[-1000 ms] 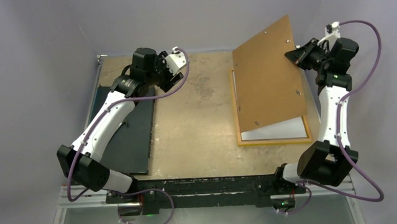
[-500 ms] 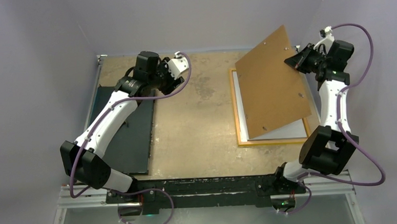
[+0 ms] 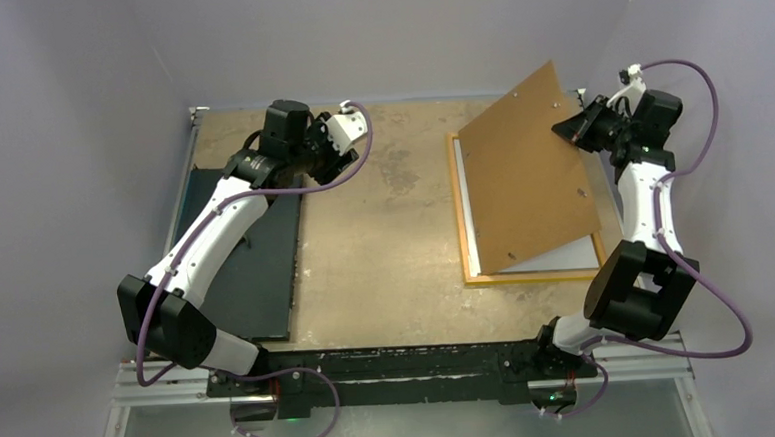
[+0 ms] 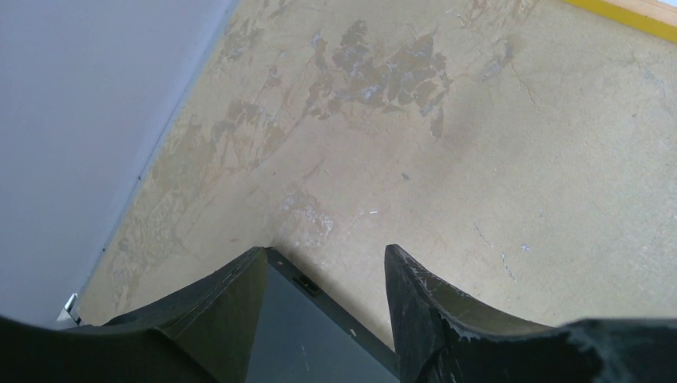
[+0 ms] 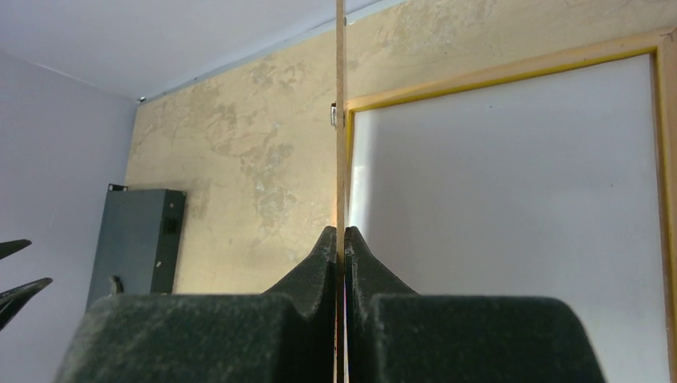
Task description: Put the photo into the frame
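At the right side of the table point(image 3: 385, 239) the frame point(image 3: 527, 277) is lying flat with a white sheet inside it, seemingly the photo point(image 3: 566, 259) face down. The right gripper point(image 3: 571, 129) is pinching the far right edge of the backing board point(image 3: 527, 181), jaws tight on it, tilting it above them. The board is looking thin, stiff and light, so an edge pinch should be serving, though a one-sided hold may be letting it swing. The left gripper point(image 4: 325, 251) is hanging half-open and empty by the black board point(image 3: 256, 275), near the far left corner.
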{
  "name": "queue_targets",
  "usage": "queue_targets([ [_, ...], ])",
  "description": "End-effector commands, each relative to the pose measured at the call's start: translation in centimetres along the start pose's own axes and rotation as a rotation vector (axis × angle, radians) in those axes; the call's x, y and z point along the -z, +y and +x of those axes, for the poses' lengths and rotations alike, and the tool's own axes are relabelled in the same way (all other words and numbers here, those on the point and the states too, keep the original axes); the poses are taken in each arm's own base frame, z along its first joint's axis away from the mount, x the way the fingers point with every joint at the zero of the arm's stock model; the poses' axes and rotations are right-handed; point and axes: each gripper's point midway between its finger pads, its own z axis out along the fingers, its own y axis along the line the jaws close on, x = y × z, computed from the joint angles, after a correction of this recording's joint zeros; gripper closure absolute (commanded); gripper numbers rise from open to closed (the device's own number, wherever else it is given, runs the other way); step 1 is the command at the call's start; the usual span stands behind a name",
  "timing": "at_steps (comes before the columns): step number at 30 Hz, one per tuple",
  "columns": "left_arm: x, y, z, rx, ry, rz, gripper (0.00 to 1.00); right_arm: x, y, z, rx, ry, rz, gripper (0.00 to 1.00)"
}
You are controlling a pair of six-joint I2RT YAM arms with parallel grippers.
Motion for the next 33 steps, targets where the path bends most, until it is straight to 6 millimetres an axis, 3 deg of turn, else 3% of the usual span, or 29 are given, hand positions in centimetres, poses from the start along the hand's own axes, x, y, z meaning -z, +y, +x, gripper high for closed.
queue_targets([
  [1,1.1,0.3,-1.0,0.006,-0.041,-0.014,0.46,0.0,0.8,-1.3,0.009,-0.059,-0.045,1.00],
  [33,0.9,0.2,-1.0,0.025,-0.048,-0.013,0.49,-1.9,-1.8,1.8,-0.065,0.009,-0.039,1.00],
])
